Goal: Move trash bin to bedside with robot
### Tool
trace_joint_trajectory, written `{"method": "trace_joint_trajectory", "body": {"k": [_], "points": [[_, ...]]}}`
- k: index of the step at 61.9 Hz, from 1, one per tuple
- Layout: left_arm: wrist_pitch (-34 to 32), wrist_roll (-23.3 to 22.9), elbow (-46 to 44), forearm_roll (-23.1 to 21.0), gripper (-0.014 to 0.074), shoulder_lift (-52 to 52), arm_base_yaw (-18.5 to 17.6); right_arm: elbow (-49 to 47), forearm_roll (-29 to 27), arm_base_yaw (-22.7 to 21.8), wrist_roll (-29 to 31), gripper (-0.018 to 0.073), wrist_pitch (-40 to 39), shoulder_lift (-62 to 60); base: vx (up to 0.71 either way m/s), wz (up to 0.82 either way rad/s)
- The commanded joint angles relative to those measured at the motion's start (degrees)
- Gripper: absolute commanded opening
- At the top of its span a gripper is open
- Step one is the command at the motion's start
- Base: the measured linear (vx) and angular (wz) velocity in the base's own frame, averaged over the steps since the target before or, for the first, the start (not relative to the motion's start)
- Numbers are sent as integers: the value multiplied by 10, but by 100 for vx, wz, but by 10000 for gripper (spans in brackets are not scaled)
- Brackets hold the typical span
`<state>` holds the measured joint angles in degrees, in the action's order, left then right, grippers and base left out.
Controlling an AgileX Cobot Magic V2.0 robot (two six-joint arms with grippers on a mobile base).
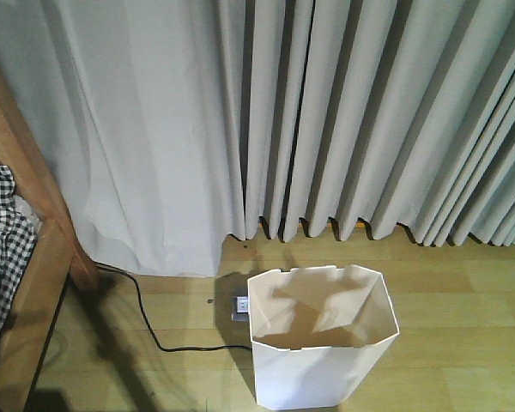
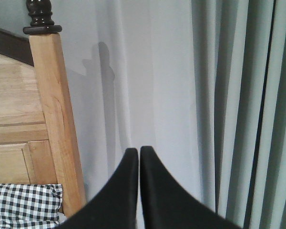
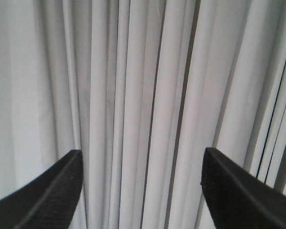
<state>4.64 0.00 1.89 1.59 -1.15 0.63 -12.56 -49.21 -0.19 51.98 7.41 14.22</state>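
Here the left gripper points level at the curtain, fingers pressed together; the right gripper is spread wide. The trash bin stands near, right of the bedside.

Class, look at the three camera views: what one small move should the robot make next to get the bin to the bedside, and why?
Probably lower the open right gripper toward the rim of the tall off-white faceted plastic bin. The bin stands on the wooden floor, apart from the light wooden bed frame with checked bedding at far left. The wrist views show only curtains and part of the bed; neither gripper is near the bin, and the left gripper is shut.
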Motion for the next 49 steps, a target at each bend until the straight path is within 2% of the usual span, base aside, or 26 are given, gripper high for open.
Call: {"method": "trace_joint_trajectory", "body": {"k": [1, 7, 17, 20, 49], "points": [[-43, -8, 7, -5, -6, -4, -4, -11, 0, 2, 8, 461, -25, -2, 0, 0], [-43, -8, 7, -5, -6, -4, -4, -11, 1, 2, 8, 344, -15, -2, 0, 0], [-43, -8, 7, -5, -6, -4, -4, -11, 5, 2, 8, 48, -19, -2, 0, 0], [-43, -8, 7, -5, -6, -4, -4, -11, 3, 2, 7, -15, -20, -2, 0, 0], [-43, -8, 7, -5, -6, -4, -4, -11, -11, 2, 7, -8, -15, -2, 0, 0]]}}
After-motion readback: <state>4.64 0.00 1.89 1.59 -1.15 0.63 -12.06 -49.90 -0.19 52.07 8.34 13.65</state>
